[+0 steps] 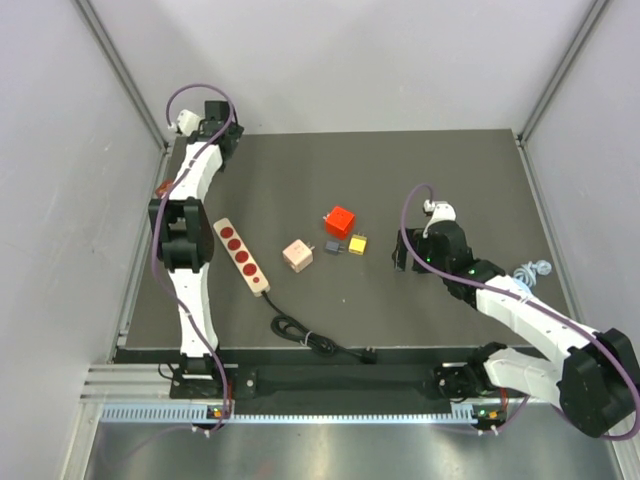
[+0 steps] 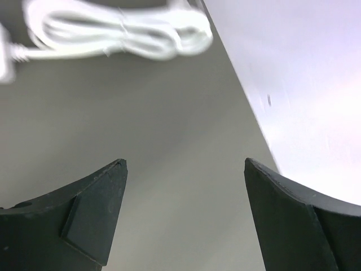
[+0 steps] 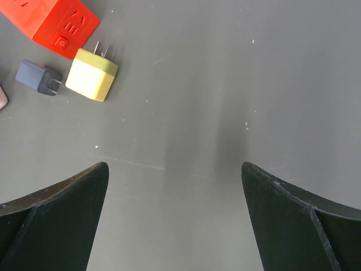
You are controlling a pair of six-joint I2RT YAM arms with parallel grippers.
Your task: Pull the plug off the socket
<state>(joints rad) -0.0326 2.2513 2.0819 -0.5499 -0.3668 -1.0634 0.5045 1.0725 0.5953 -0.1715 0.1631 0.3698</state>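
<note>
Position: yellow plug (image 3: 92, 74) lies ahead-left of the right gripper (image 3: 174, 165), bare prongs aimed away past the red socket cube (image 3: 53, 22) just beside it; right jaws stand wide apart, empty, and nearer than the left gripper (image 2: 185, 164), also apart on nothing

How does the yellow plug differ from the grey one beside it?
The yellow plug is larger and bright; the grey plug is smaller and dark. The yellow plug's prongs point past the red cube; the grey plug's point at the yellow plug. Both lie unplugged on the table.
</note>
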